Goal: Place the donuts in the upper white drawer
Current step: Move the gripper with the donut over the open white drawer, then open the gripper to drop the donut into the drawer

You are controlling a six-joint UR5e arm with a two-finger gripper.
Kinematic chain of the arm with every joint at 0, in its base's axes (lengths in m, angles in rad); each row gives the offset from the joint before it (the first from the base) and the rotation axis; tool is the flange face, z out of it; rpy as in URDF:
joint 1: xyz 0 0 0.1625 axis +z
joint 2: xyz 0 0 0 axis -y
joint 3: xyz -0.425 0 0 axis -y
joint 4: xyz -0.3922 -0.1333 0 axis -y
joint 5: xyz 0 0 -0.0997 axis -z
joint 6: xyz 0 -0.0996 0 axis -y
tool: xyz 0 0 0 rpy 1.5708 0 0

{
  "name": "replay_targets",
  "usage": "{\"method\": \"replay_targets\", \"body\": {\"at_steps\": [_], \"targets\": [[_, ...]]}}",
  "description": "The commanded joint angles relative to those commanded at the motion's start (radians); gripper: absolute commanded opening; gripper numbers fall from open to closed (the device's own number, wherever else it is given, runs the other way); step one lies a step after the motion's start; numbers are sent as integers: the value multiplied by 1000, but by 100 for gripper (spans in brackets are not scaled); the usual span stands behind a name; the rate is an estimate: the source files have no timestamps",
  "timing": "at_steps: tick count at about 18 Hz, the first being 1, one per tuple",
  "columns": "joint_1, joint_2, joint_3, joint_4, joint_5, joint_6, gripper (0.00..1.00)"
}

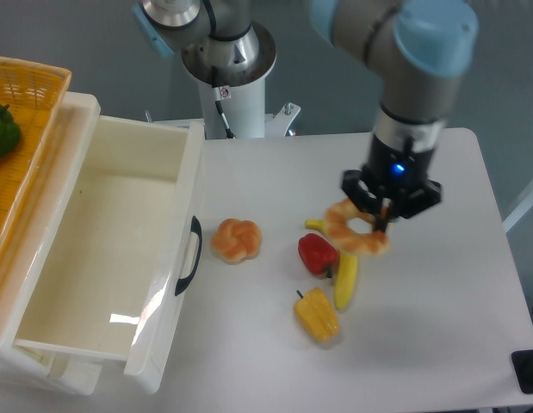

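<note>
My gripper (382, 220) is shut on the ring donut (356, 231), a golden-orange ring that hangs in the air above the banana and the red pepper at the middle right of the table. The knotted bun donut (236, 240) lies on the table just right of the drawer front. The upper white drawer (184, 206) stands pulled open at the left, deep and with nothing inside, its black handle (191, 255) facing the bun.
A banana (344, 272), a red pepper (317, 255) and a yellow pepper (316, 314) lie under and below the held donut. A woven orange basket (21, 103) with a green pepper (3, 131) sits at the far left. The arm's base (227, 60) stands behind the table.
</note>
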Motion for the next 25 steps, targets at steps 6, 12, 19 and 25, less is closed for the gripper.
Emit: {"method": "replay_targets", "body": {"at_steps": [6, 12, 19, 25], "targets": [[-149, 26, -32, 3, 5, -91, 0], [-295, 35, -87, 5, 37, -131, 0], [-352, 20, -106, 6, 35, -129, 88], [-355, 9, -104, 32, 34, -129, 100]]}}
